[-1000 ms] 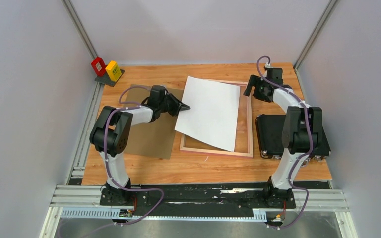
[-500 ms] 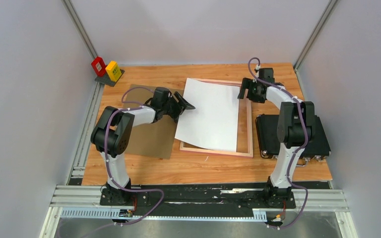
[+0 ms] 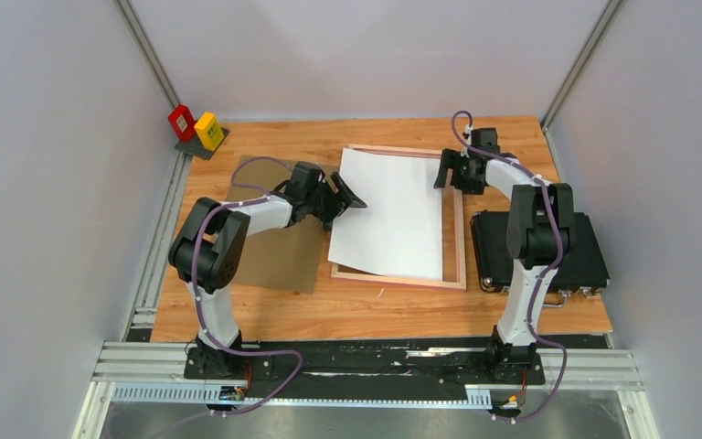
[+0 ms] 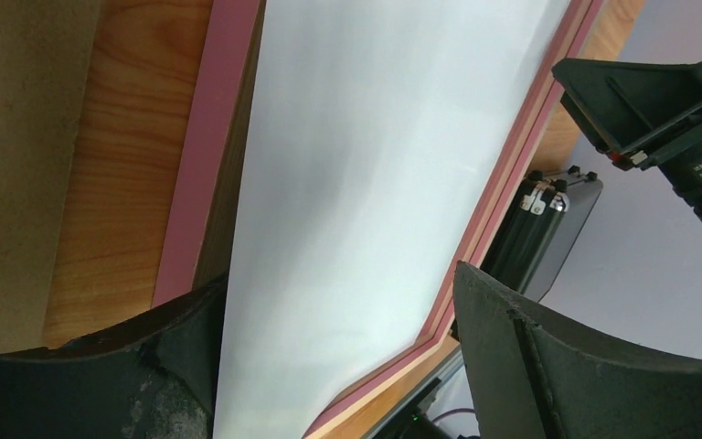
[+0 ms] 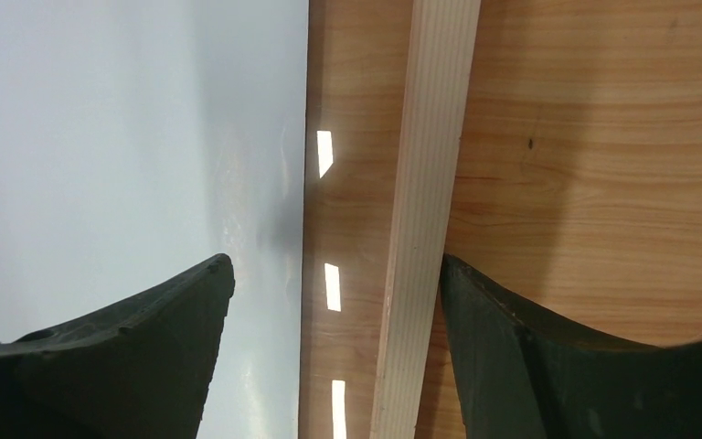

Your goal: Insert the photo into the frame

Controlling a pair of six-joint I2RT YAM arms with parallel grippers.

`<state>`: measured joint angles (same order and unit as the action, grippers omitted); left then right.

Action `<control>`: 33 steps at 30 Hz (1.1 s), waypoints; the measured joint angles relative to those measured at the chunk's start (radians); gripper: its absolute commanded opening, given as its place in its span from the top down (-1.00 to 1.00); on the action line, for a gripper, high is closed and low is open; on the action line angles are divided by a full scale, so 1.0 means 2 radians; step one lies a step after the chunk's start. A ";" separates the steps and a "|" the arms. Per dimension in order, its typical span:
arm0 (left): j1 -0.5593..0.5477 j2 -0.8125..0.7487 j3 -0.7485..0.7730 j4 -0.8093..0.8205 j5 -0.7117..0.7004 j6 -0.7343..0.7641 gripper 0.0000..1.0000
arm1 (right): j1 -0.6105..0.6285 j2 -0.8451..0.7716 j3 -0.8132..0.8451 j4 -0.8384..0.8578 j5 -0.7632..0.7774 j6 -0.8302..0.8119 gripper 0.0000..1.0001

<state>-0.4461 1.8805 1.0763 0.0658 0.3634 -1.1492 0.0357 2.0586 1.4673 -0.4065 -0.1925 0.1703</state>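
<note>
Photo is settling flatter inside frame, just ahead of left claw, now gaping, released; right claw hovering spread over its far corner. Seating step; next, probably nudging near-left corner in.

Overhead, two wrist close-ups on frame

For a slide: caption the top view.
Open left gripper and right gripper flank the white-side-up photo lying over the frame.

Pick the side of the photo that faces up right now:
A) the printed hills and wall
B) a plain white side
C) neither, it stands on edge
B: the photo lies over the frame, and every view shows only a plain white surface.
</note>
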 measured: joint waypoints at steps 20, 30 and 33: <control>-0.022 -0.006 0.036 -0.068 -0.026 0.053 -0.67 | -0.001 0.000 0.000 0.000 -0.040 0.000 -0.75; -0.033 0.019 0.084 -0.090 -0.030 0.085 -0.66 | -0.004 0.000 0.000 -0.001 -0.065 0.003 -0.81; -0.037 0.024 0.084 -0.091 -0.030 0.085 -0.65 | -0.006 0.000 0.000 -0.001 -0.071 0.006 -0.83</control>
<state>-0.5209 1.9285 1.2449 -0.1169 0.3035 -0.9798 0.0227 2.0590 1.4673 -0.4076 -0.3340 0.1818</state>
